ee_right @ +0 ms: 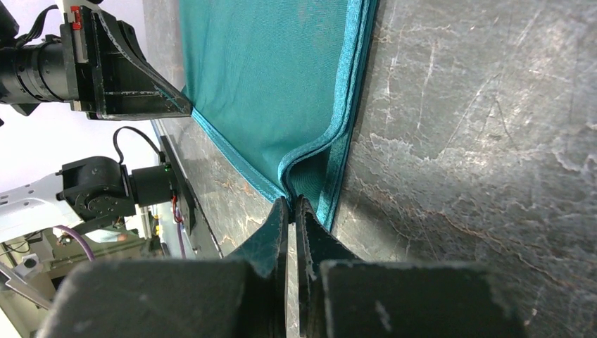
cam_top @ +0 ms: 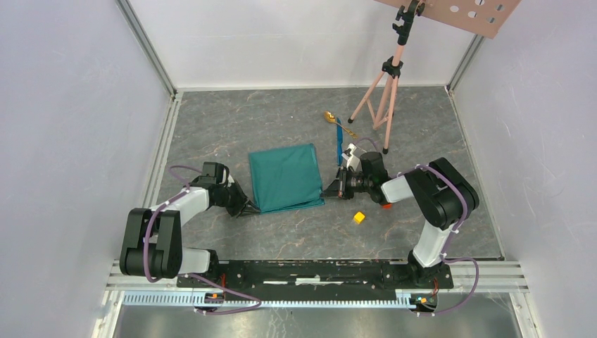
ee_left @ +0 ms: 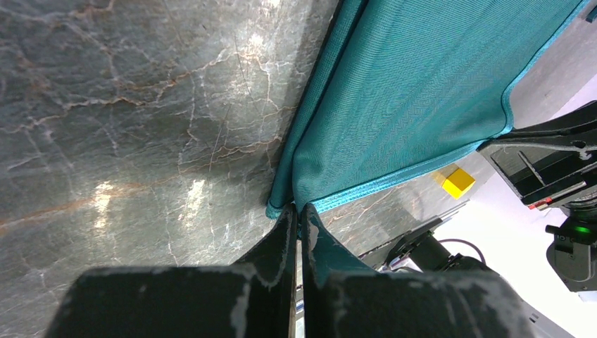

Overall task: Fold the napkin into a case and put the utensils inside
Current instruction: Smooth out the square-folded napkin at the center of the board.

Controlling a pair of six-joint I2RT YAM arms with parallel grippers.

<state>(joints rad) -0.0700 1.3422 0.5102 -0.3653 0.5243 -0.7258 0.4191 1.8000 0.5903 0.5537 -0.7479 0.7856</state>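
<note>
Top external view: the desk (cam_top: 211, 134) carries the napkin (cam_top: 285, 177) at its centre, flat and doubled over into a near-square.

Surroundings, taken from the napkin:
- The gold spoon (cam_top: 329, 117) lies at 1 o'clock, with the blue knife (cam_top: 340, 137) just beside it and nearer the cloth. Both are apart from the napkin.
- A pink tripod (cam_top: 384, 91) stands farther out at 1 o'clock, one leg near the spoon. It carries a perforated board (cam_top: 457, 10).
- A yellow cube (cam_top: 359, 217) sits at 4 o'clock, close to the right wrist.
- A red object (cam_top: 386, 206) is mostly hidden under the right forearm, so its shape cannot be told.

Left arm: the elbow is raised and the forearm runs down toward 2 o'clock. The left fingers (ee_left: 281, 239) are clenched on the napkin's 7 o'clock corner.

Right arm: the elbow is raised and the forearm lies low, pointing to 9 o'clock. The right fingers (ee_right: 274, 229) are pinched tight on the 4 o'clock corner, where two layers of hem show.
</note>
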